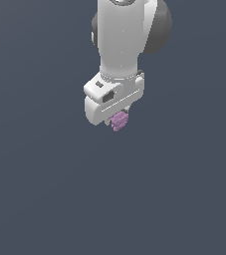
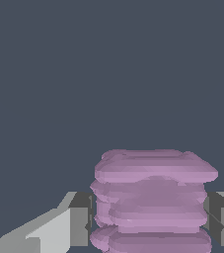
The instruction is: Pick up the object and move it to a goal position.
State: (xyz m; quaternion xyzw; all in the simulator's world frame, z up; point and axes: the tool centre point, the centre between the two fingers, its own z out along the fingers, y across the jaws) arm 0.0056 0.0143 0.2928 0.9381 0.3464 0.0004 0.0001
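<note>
Purple-pink, the ridged object (image 2: 153, 200) sat clamped between the fingers (image 2: 79, 220) of the gripper (image 1: 115, 115), apparently so it could be carried goalward.

Pale purple ridged object (image 1: 119, 120), end effector-held

In the exterior view the arm (image 1: 124, 35) is cut off by the top edge, so only its lower part shows. The white gripper (image 1: 115, 115) hides most of the object (image 1: 119, 120); just a small lumpy purple bit peeks out below it. The jaws are too small to make out there. In the wrist view the object (image 2: 153, 197) runs off the bottom edge, and the left finger is cut off there too, the right one at the right edge.
</note>
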